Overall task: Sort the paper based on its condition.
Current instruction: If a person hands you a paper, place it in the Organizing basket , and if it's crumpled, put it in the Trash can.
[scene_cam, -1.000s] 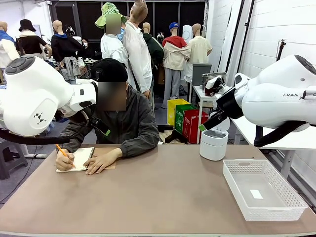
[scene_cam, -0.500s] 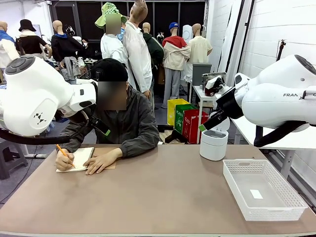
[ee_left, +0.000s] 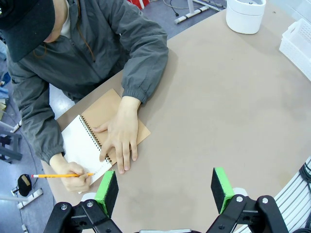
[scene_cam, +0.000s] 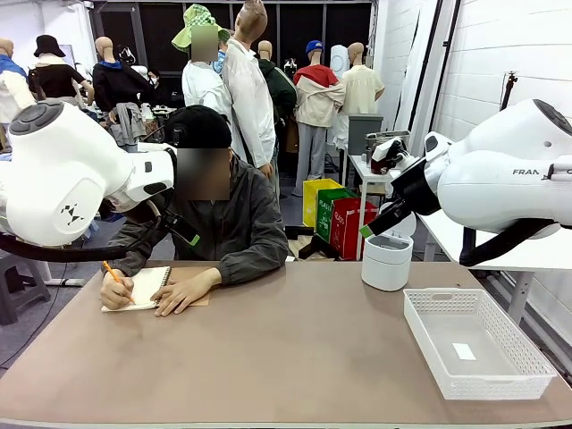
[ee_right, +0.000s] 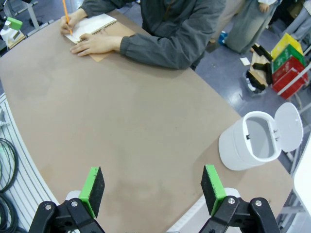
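The left gripper (ee_left: 164, 188) hangs high over the near-left part of the counter with its green pads spread wide and nothing between them. The right gripper (ee_right: 152, 187) is just as wide open and empty above the counter's right half. Sorting has not begun, as I read it. A white paper page (ee_left: 80, 145) lies in an open spiral-bound notebook with a brown cardboard cover (ee_left: 109, 104) at the far-left corner. One hand of the person in the grey jacket (ee_left: 119, 145) lies flat across it, while the other hand (ee_left: 73, 178) writes on it with an orange pencil (ee_left: 58, 175). The next move probably depends on a sheet being torn free and laid within reach. Its condition would then decide between the round white plastic bin with its flip lid open (ee_right: 252, 143) at the far right and the white plastic mesh basket (scene_cam: 496, 386) on the near right. A thin sheet lying flat offers no raised edge to pinch, so a lifted corner or a border of the brown counter (scene_cam: 295, 357) would help. The middle of the counter is broad and bare, giving both arms free passage; the person's forearms crowd the notebook corner.
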